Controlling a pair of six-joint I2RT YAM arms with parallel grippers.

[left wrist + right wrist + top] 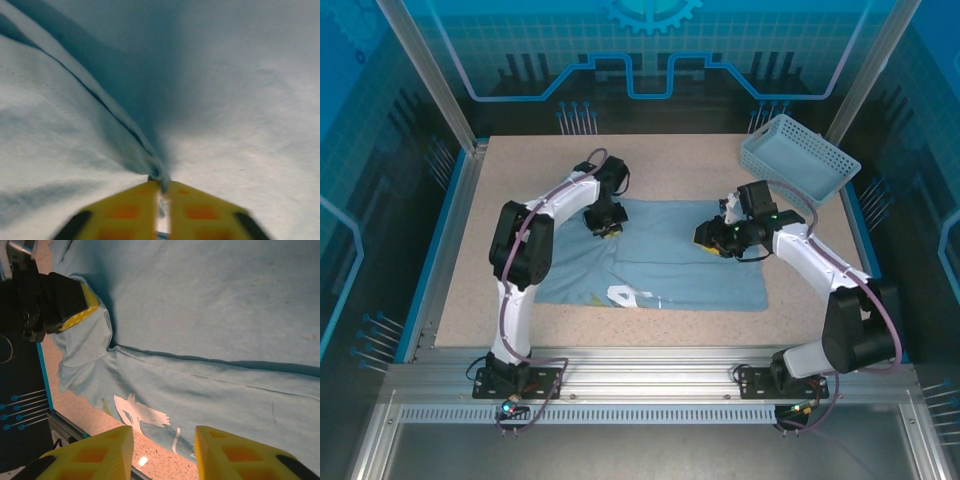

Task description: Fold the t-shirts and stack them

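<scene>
We see one pale blue t-shirt (690, 265) lying spread out on the speckled table (670, 160), in the middle, between the two arms. It lies mostly flat, with a fold line running across it. A bit of its white print (625, 296) peeks out at the near edge of the cloth.

The left gripper (160, 186) is down on the far left part of the t-shirt. Its yellow fingers (125, 212) are almost together, with just a thin gap between them. A small ridge of the cloth is pinched at their tips, and a sharp crease runs right into them. From the right wrist view the cloth looks bunched up in a soft lump under that gripper.

The right gripper (163, 435) hangs close above the right side of the t-shirt. Its jaws stand apart and hold nothing.

A light blue basket (798, 157) sits at the far right corner of the table, well apart from the t-shirt
</scene>
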